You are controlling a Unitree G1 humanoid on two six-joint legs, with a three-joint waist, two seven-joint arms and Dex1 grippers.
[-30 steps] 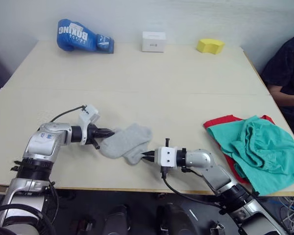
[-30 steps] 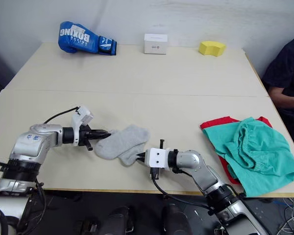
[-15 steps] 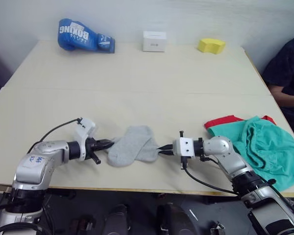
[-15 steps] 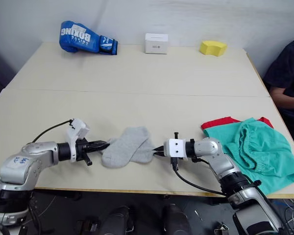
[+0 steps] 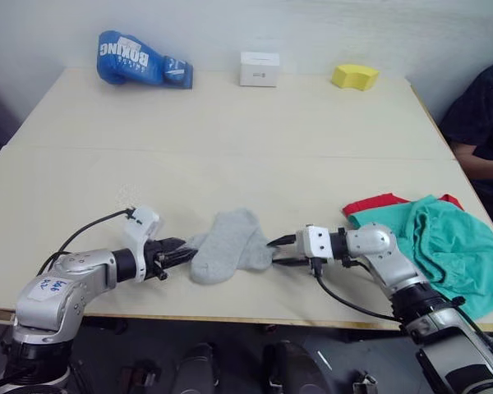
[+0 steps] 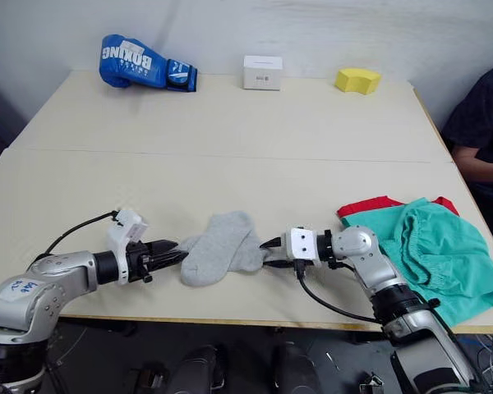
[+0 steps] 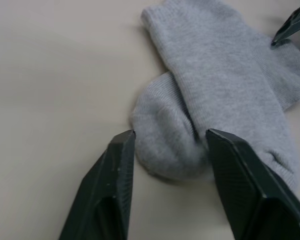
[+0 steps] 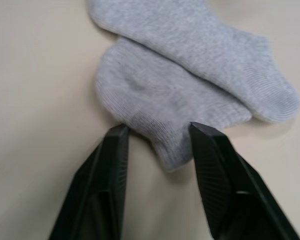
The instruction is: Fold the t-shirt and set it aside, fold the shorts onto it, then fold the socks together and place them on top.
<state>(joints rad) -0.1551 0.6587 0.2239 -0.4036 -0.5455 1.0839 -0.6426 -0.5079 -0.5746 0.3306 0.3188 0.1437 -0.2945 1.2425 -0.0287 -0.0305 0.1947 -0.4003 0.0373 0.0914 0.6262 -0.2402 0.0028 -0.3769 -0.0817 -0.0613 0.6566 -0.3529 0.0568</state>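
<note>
The two light grey socks (image 5: pixel 228 254) lie overlapped on the table near its front edge, one across the other. My left gripper (image 5: pixel 181 249) is at their left end, open, with the rounded sock end (image 7: pixel 165 150) lying between its fingers. At the socks' right end my right gripper (image 5: pixel 281 250) is also open, its fingers on either side of a sock edge (image 8: pixel 160 125). The teal-green shorts (image 5: pixel 444 246) lie bunched at the table's right front on top of the red t-shirt (image 5: pixel 370 203), of which a corner shows.
A blue boxing glove (image 5: pixel 140 61), a white box (image 5: pixel 258 69) and a yellow sponge (image 5: pixel 353 76) stand along the table's far edge. A person in dark clothes (image 5: pixel 481 123) sits at the right side. The table's front edge (image 5: pixel 230 316) runs just below the socks.
Both grippers have gone from shut on the socks to open, and the socks now rest loose on the table. The right arm swung rightward, and the socks shifted with it.
</note>
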